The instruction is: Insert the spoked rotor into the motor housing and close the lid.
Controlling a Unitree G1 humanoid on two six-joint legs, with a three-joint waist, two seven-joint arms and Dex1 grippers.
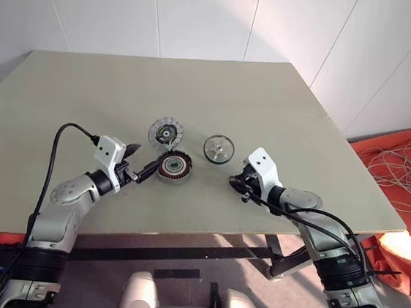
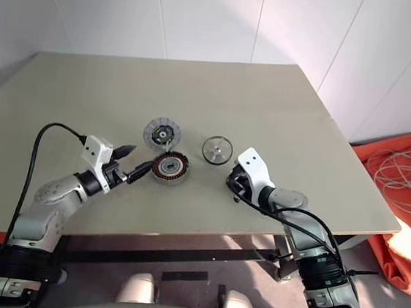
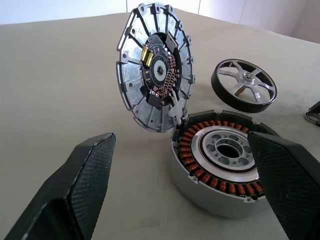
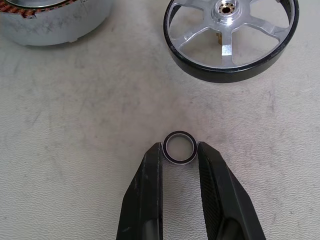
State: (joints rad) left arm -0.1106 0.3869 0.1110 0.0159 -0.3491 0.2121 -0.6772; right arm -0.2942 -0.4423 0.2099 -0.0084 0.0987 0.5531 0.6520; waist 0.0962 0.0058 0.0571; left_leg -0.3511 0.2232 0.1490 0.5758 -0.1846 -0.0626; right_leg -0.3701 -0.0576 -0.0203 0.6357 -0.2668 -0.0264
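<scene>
Copper windings ring the motor housing [image 3: 220,175], which sits on the pale table [image 1: 86,97] with the lid [image 3: 155,67] standing tilted up at its far edge; your left gripper [image 1: 142,166] has its jaws wide, one finger just beside the housing; the spoked rotor [image 4: 231,37] lies flat on the table, apart from the housing; your right gripper [image 4: 180,152] has its jaws narrow, pinching a small black ring [image 4: 180,147] against the tabletop near the rotor.
</scene>
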